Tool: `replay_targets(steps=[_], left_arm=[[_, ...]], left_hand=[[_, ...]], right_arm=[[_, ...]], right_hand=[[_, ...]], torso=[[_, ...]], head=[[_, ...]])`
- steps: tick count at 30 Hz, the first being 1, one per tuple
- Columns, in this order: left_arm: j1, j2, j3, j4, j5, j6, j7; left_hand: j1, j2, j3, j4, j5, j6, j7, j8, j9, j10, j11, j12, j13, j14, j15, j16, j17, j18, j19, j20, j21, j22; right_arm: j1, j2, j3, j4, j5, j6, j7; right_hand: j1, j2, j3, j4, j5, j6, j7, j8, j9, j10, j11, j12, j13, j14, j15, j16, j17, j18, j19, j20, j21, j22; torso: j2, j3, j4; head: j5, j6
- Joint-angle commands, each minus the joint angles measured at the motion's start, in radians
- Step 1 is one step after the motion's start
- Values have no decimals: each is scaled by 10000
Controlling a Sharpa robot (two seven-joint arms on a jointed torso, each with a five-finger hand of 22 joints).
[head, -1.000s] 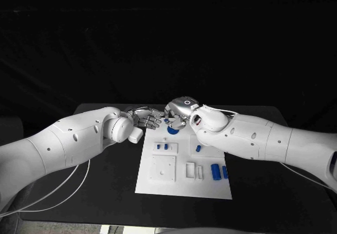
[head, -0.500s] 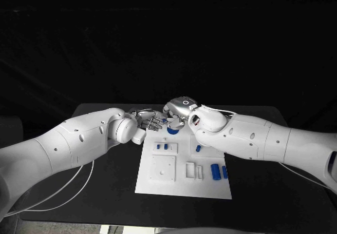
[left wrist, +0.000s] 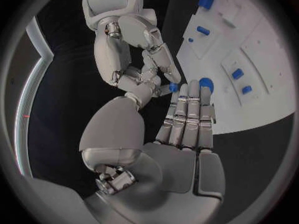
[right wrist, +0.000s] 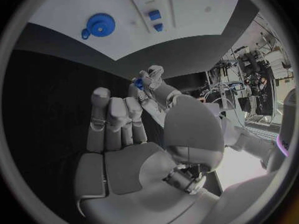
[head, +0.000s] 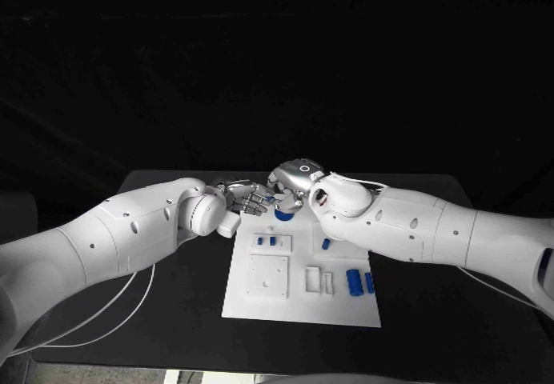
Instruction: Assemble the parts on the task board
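The flat white rectangular task board (head: pixel 303 308) was seen lying in the middle of the black tabletop (head: pixel 439 320). Both silver hands were held together just beyond the far edge of the board, above the tabletop. A small blue plastic part (left wrist: pixel 173 87) was pinched there between the thumb and a fingertip of the left hand (head: pixel 240 198), the other fingers (left wrist: pixel 201 114) of that hand being laid straight and side by side. The fingers of the right hand (head: pixel 295 180) were closed in on the same small part from the other side, and its tips were seen touching it; which hand carried the weight could not be told. The remaining fingers (right wrist: pixel 112 119) of the right hand were bent close together.

A round blue toothed gear (head: pixel 284 214) lay flat on the board near its far edge, just below the two hands. Two small blue pegs (head: pixel 268 240) were set in a raised white block in the board's far-left quarter. Two upright-lying blue cylinders (head: pixel 353 281) were placed side by side near the board's right edge.
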Motion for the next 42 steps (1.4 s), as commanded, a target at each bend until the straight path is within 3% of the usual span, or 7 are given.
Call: replay_targets(steps=[1, 5, 11, 32, 42], left_arm=[[2, 48, 8, 2, -2, 160, 113], [2, 82, 8, -8, -3, 170, 147], [2, 117, 8, -31, -2, 146, 164], [2, 209, 8, -88, 7, 150, 80], [2, 202, 8, -105, 80, -414, 298]], left_hand=[[-17, 150, -8, -92, 7, 107, -65, 65, -9, 146, -57, 73, 31, 69, -63, -61, 36, 144, 19, 18, -63, 25], [193, 430, 162, -219, -11, 332, -175, 188, 6, 445, -180, 177, 67, 227, -147, 9, 152, 130, 117, -49, -43, 83], [401, 575, 531, -290, -18, 495, -263, 255, -20, 632, -265, 186, 58, 342, -225, 63, 320, 83, 226, -127, -43, 143], [374, 594, 671, -372, -20, 760, -360, 363, -46, 917, -371, 220, 64, 499, -319, 124, 544, 34, 388, -230, -35, 226], [678, 732, 998, -687, 24, 1292, -550, 571, -45, 1501, -584, 363, 132, 957, -522, 244, 929, 53, 794, -423, 62, 349]], right_arm=[[2, 13, 5, 3, -126, 32, -22], [2, 20, 5, 8, -126, 17, -19], [2, 24, 5, 57, -127, 14, -20], [1, 71, 4, 65, -150, 49, -33], [1, 52, 4, 101, -106, 94, 13]], right_hand=[[9, -65, 73, 6, -51, 150, 84, 49, 14, 75, 9, -26, 13, 9, -52, 27, 13, 143, 25, -73, 68, 154], [10, -65, 74, 8, -50, 150, 84, 49, 14, 80, 9, -23, 16, 10, -52, 27, 13, 143, 26, -73, 68, 154], [14, -70, 78, 13, -50, 148, 84, 49, 14, 81, 9, -27, 16, 11, -52, 25, 12, 143, 27, -74, 67, 154], [25, -82, 86, 25, -50, 148, 83, 48, 16, 85, 8, -33, 18, 16, -53, 22, 12, 143, 31, -76, 66, 153], [28, -120, 85, 35, -51, 138, 86, 43, 15, 63, 11, -69, -3, 19, -52, 17, 12, 143, 32, -77, 63, 152]], torso=[[1, -1, -4], [1, -1, 1], [1, 7, -1], [0, 4, 3], [3, -2, -11]], head=[[-8, -17], [-10, -1], [7, -9], [-14, -14], [0, -25]])
